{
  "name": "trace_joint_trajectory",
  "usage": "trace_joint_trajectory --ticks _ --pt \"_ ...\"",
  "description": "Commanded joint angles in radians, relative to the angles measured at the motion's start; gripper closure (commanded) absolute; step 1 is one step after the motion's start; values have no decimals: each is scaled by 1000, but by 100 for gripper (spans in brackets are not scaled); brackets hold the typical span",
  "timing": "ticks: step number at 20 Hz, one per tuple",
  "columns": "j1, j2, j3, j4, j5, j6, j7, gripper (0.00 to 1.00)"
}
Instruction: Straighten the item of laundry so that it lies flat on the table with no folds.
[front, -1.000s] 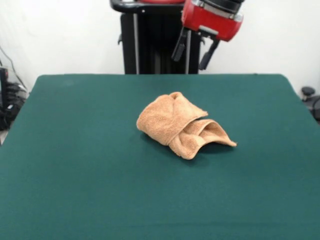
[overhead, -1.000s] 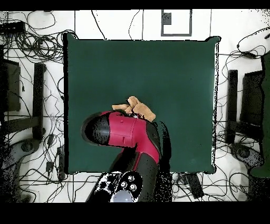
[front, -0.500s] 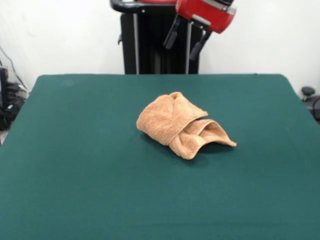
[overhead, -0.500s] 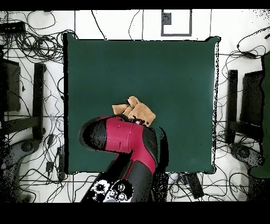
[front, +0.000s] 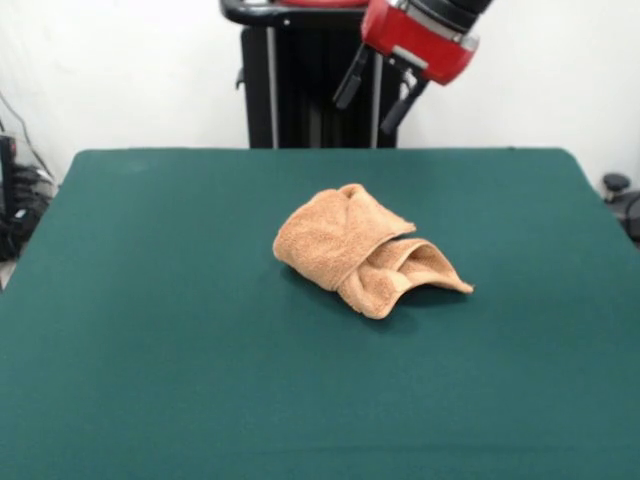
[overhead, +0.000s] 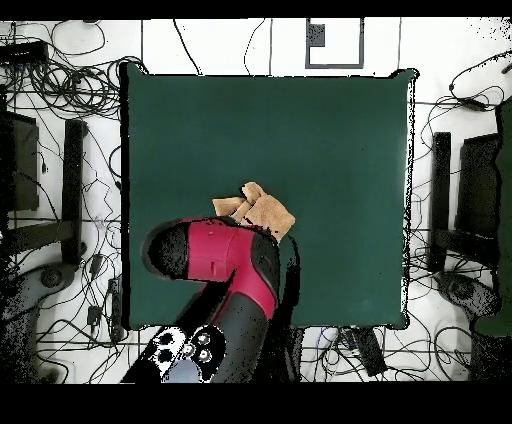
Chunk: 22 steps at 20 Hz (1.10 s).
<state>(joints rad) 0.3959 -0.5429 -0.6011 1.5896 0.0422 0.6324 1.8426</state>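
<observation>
A: Where is the towel (front: 360, 250) now?

B: Near the middle of the green desk (front: 150, 340), bunched into a loose roll, with one flap poking out toward four o'clock in the front view. It hasn't shifted at all over the last second.

A: And the arm?

B: The jaws (front: 378, 88) hang high above the towel, spread apart and holding nothing. Over the last second they drifted a little sideways and back but came no lower.

A: So no progress?

B: None that I can see. The towel is still folded over itself. I'd guess the arm is lining up for a descent; the loose flap looks like the easiest place to pinch and pull outward.
</observation>
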Motion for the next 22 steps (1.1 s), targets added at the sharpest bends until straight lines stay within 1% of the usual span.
trace_joint_trajectory --ticks 1,6,13,22 --pt "31 111 44 -61 87 66 345 0" --pt "30 137 47 -77 100 40 352 0" --pt "25 150 50 -101 110 48 350 0" --pt "56 202 26 -160 151 64 407 0"
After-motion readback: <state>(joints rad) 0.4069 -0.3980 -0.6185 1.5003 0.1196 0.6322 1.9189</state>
